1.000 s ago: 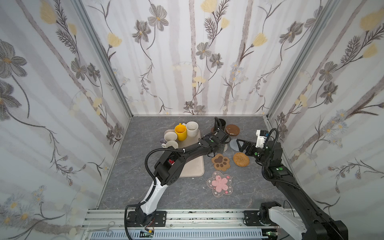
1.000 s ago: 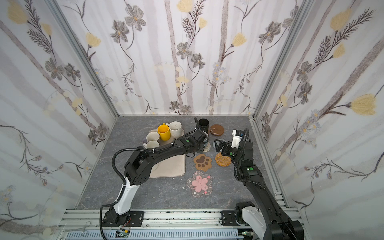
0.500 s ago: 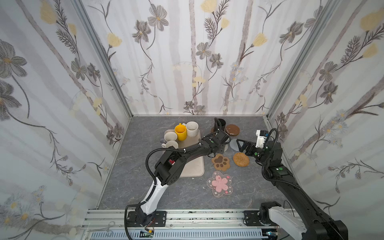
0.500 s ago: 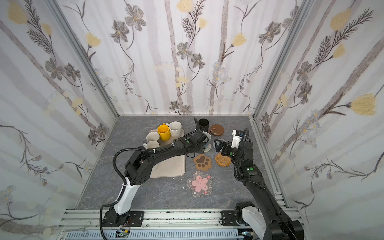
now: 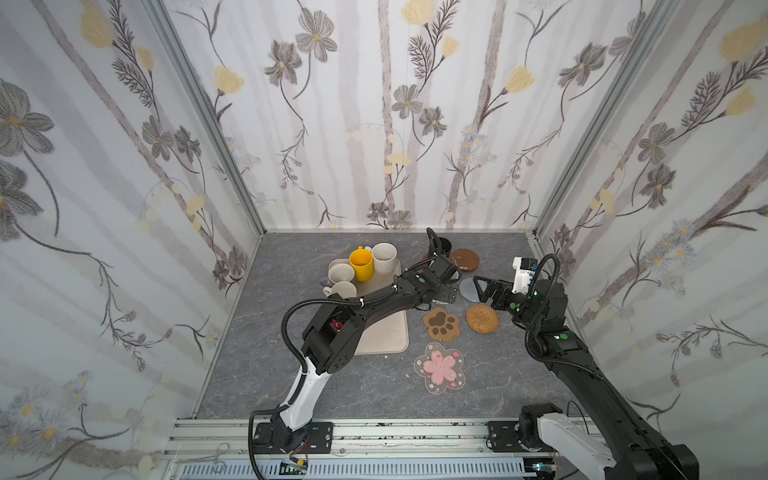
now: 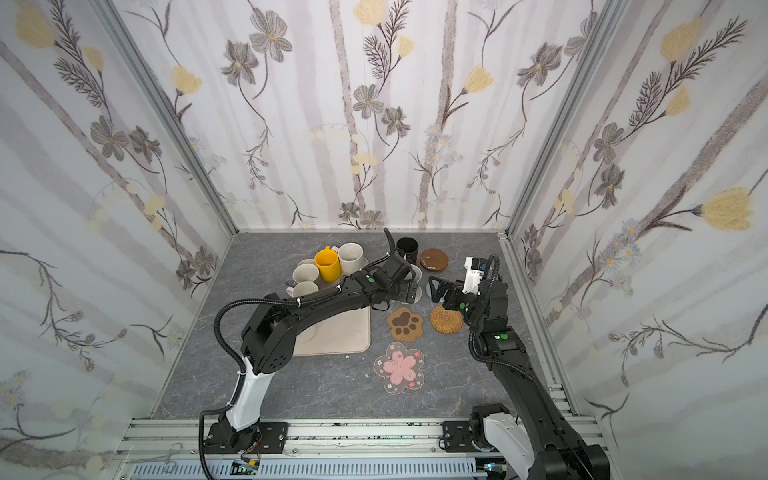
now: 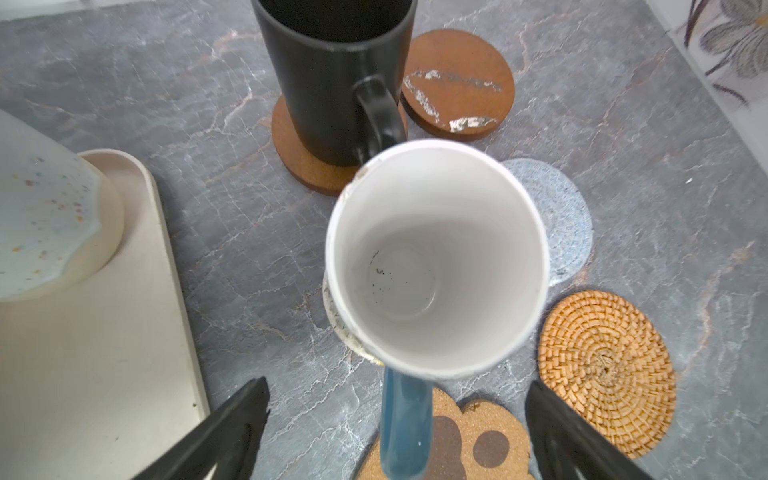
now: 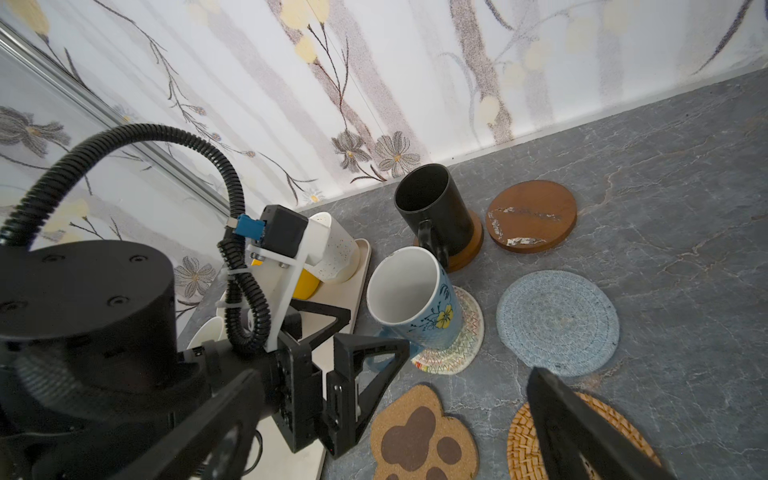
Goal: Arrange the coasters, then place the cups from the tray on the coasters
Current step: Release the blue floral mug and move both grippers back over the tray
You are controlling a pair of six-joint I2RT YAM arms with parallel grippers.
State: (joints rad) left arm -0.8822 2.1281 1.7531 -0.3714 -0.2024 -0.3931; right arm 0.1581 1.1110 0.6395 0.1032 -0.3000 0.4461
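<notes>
The beige tray lies left of the middle of the grey marbled bench, with its long side running toward the back edge. Crowded at its far end are a yellow mug, a speckled off-white mug, two plain off-white mugs and a lilac cup that only peeks out behind them.

The left gripper reaches across the tray's right rim. Its jaws are spread wide on either side of the blue handle of the light blue patterned mug and touch nothing. That mug stands upright on the pale woven coaster, just right of the tray.

Behind it, near the back edge, the black mug sits on a brown wooden disc, with a second wooden disc bare beside it. Toward the front edge lie the paw-shaped coaster and then the pink-flower coaster, both bare.

Further right are the grey round coaster and, nearer the front, the tan rattan coaster. The right gripper hangs over the grey coaster's right side with its jaws spread and empty.
</notes>
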